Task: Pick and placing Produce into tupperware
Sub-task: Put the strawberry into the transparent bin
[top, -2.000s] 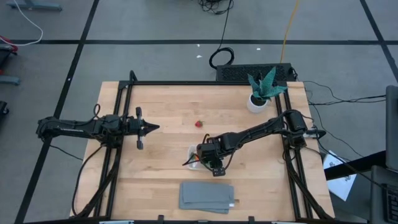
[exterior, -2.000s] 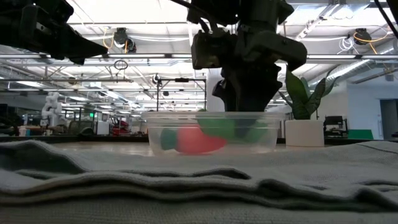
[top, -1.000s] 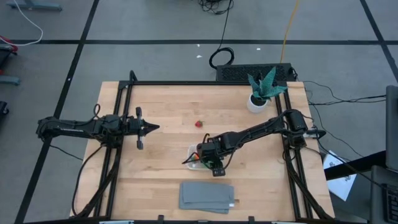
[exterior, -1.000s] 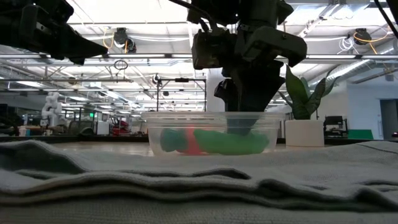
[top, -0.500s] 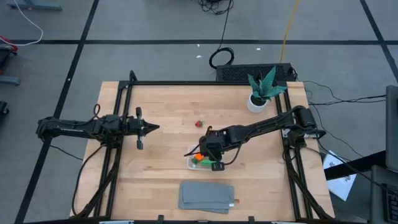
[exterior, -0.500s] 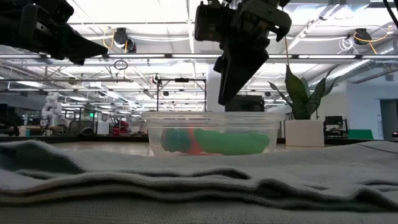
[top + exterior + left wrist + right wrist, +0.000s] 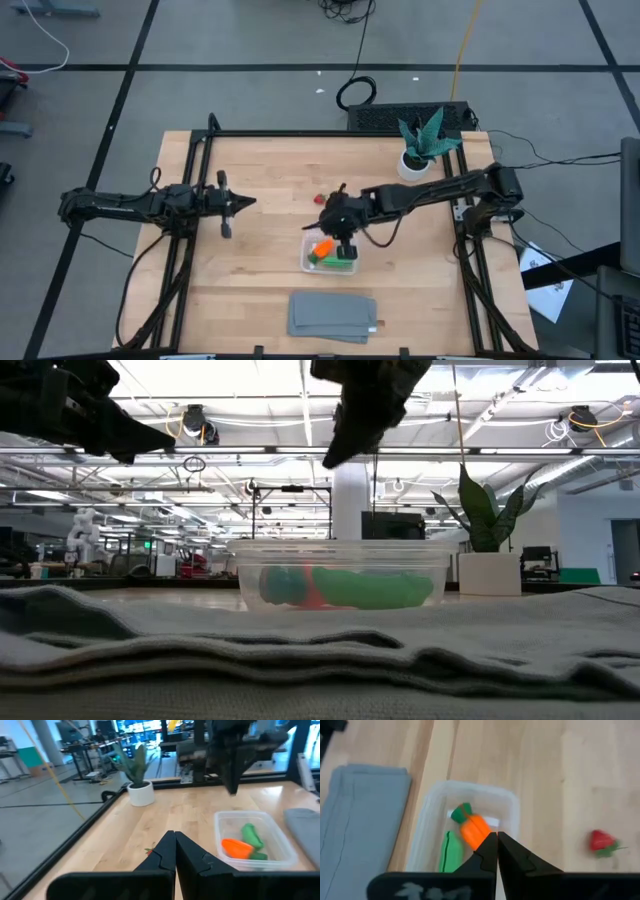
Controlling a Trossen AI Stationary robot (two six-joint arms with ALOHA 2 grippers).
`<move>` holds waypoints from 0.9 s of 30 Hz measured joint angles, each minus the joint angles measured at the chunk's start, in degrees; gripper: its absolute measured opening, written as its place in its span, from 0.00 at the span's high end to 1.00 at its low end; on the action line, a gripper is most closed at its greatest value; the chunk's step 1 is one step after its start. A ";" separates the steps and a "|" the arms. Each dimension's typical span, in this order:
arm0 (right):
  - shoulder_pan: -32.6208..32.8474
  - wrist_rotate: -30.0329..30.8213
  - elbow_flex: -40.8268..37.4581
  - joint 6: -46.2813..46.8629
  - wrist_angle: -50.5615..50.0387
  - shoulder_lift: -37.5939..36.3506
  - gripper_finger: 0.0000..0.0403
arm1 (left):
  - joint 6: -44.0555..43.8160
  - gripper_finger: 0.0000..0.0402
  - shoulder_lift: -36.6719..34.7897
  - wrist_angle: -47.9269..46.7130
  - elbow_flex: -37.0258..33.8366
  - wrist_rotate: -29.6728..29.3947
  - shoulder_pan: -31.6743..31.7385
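Left gripper [image 7: 244,204], fingers pressed together and empty, waits at the table's left. Translucent rounded-rectangle plastic tupperware [image 7: 330,255] blurs its contents in the low view; inside lie an orange carrot-shaped piece [image 7: 322,248] and an elongated green piece [image 7: 340,257]. Small round red piece [image 7: 319,199] sits on bare wood. Right gripper [image 7: 343,191] hangs above, fingers closed, empty.

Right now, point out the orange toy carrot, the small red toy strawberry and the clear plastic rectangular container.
orange toy carrot [image 7: 475,831], right wrist view, on its orange body.
small red toy strawberry [image 7: 600,840], right wrist view, on its red flesh.
clear plastic rectangular container [image 7: 426,827], right wrist view, on its translucent side wall.
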 joint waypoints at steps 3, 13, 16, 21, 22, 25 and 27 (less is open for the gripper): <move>-1.21 0.00 -0.02 -0.63 0.61 -2.87 0.99 | 0.64 1.00 0.00 0.04 0.00 -0.85 0.00; -2.59 5.99 -4.76 -1.91 3.69 -17.11 1.00 | 4.85 1.00 -2.32 2.86 0.00 -1.94 -1.28; -2.92 6.03 -10.81 -0.45 8.27 -23.90 1.00 | 6.22 1.00 -4.57 2.84 0.00 -3.16 -2.34; -4.74 8.82 -21.08 1.82 12.36 -36.03 1.00 | 8.15 1.00 -8.67 2.25 0.00 -3.78 -3.11; -5.28 8.86 -22.91 2.04 12.85 -38.37 1.00 | 8.13 1.00 -9.27 2.06 0.00 -4.34 -3.08; -6.73 8.85 -28.23 3.31 14.31 -44.71 1.00 | 7.99 1.00 -10.39 0.64 0.00 -6.21 -3.08; -7.56 8.86 -31.75 3.84 14.90 -48.65 1.00 | 7.65 1.00 -11.20 -0.89 0.00 -7.92 -3.08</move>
